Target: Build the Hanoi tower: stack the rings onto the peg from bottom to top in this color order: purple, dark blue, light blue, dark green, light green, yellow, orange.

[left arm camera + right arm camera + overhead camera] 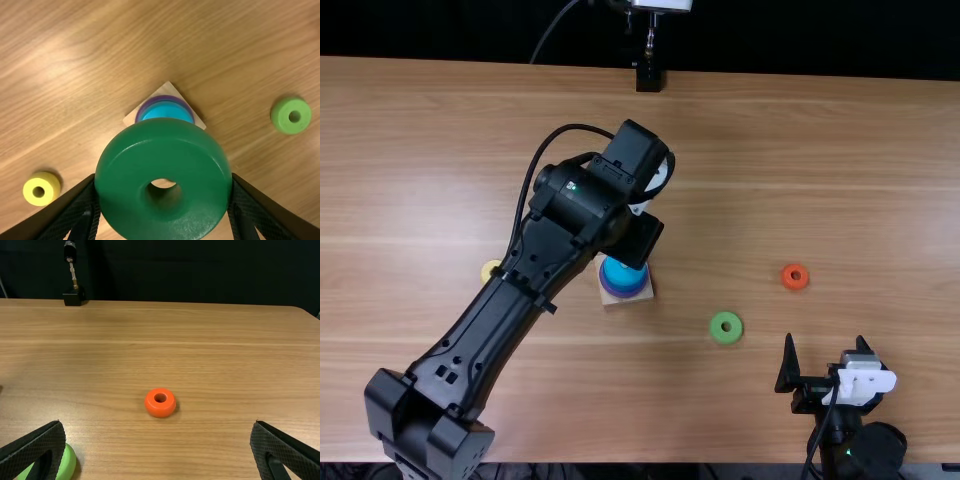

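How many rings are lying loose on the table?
3: yellow ring, partly covered by the left arm from above; light green ring, between base and right gripper; orange ring, beyond that gripper. The arm may hide others.

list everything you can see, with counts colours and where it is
table: one, light brown wood, under everything below
base: one, square pale wood, on the table
purple ring: one, on the base
light blue ring: one, above the purple ring
dark green ring: one, in the left hand
yellow ring: one, table, left of the base
light green ring: one, table, right of the base
orange ring: one, table, beyond the light green ring
stand: one, black, far table edge
left hand: one, black, over the base
right hand: one, black, near edge, open
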You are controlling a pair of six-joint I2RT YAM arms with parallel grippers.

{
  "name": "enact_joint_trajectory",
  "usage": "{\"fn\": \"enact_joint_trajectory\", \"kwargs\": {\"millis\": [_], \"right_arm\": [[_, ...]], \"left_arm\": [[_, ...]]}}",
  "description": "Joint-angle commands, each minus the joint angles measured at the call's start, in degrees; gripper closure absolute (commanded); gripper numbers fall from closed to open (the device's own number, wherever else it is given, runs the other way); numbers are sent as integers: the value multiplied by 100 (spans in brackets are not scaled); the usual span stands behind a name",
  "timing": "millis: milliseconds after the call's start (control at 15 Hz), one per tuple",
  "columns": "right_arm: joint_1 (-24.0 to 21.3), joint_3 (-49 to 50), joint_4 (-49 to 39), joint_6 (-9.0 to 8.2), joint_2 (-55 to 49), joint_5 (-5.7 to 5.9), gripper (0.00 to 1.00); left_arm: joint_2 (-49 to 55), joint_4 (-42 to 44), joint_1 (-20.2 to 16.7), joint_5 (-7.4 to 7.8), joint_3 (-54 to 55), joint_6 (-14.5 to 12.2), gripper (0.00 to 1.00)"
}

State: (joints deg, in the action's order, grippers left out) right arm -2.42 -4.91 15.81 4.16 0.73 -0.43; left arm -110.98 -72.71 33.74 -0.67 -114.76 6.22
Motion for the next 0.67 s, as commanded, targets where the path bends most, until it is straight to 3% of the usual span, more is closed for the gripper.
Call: {"fn": "enact_joint_trajectory", "kwargs": {"millis": [0,600], "right_arm": [[-66,412,323,-5,-73,53,0],[-66,412,323,-5,-73,53,0]], "left_arm": [[-47,4,54,35,59,32,100],[-47,14,72,35,437,22,100]]}}
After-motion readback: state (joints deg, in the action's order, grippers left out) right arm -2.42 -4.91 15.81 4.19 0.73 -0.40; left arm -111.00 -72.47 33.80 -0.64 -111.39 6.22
